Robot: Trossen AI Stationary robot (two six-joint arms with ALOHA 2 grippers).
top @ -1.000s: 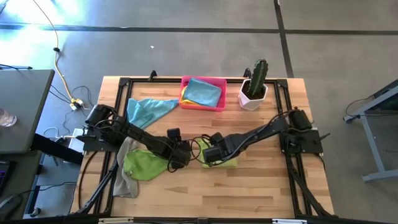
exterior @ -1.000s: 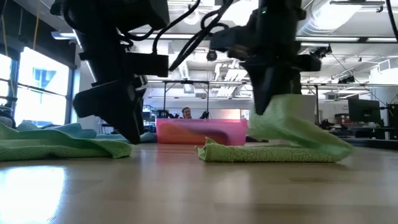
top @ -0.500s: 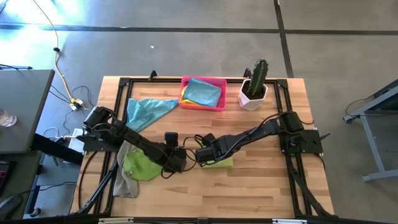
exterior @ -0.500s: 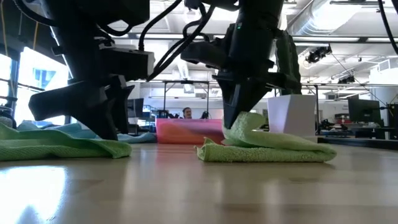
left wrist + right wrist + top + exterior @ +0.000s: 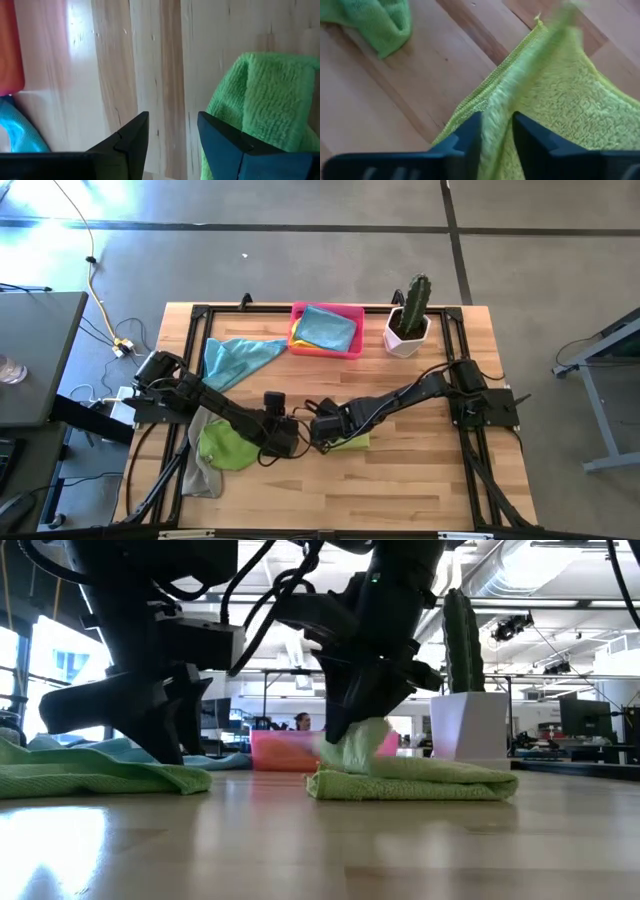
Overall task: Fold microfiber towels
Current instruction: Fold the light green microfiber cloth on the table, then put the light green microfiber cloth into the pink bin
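Folded lime towel (image 5: 350,441): flat at mid-counter, one edge lifted.
Right gripper (image 5: 345,745): low over that lifted edge, fingers slightly apart with cloth between them.
Left gripper (image 5: 172,132): just beside, fingers parted, holding nothing.
Second lime towel (image 5: 228,445): bunched under the left arm.
Counter (image 5: 400,490): pale wood.

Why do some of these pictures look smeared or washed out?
Low view: bright windows behind leave both arms as dark silhouettes, and the table shows glare. Right wrist view: the lime green towel is motion-smeared at one edge. Left wrist view: the pink tray is blurred.
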